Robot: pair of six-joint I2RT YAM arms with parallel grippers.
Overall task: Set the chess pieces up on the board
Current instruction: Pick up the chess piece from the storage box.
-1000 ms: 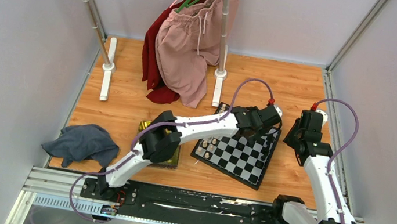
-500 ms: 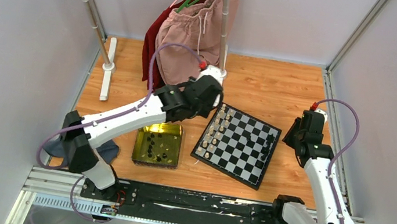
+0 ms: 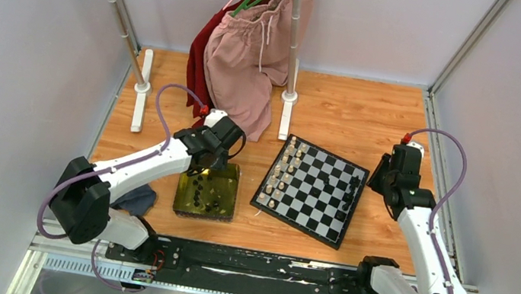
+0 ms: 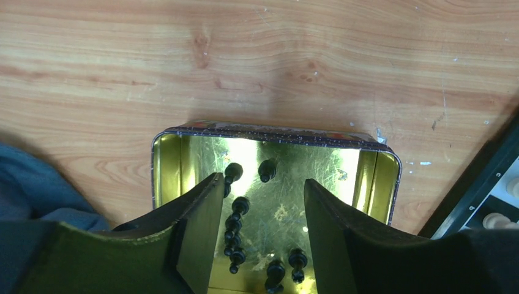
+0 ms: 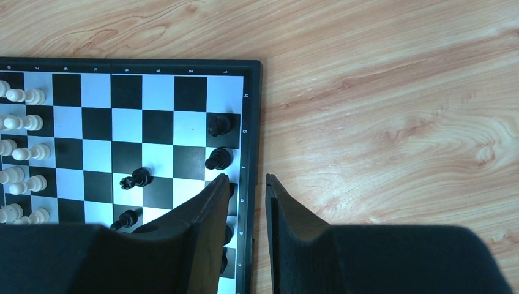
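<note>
Several black chess pieces [image 4: 235, 214] lie in a shiny yellow-green tray [image 4: 275, 130], left of the board [image 3: 315, 201]. My left gripper [image 4: 262, 180] is open and empty, just above the tray [image 3: 179, 209], with pieces showing between its jaws. A few black pieces [image 5: 218, 125] stand on the board's right side [image 3: 349, 194]. Cream pieces [image 3: 283, 169] fill its left side. My right gripper [image 5: 246, 179] is slightly open and empty. It hovers over the board's right edge [image 5: 251, 110] and also shows in the top view [image 3: 384, 178].
A blue-grey cloth [image 3: 136, 197] lies left of the tray, partly behind my left arm. A clothes rack with pink and red garments [image 3: 246, 60] stands at the back, its feet [image 3: 141, 92] on the wooden table.
My left arm has swung from the board's far right corner, across the back, to above the tray. My right arm has barely moved.
</note>
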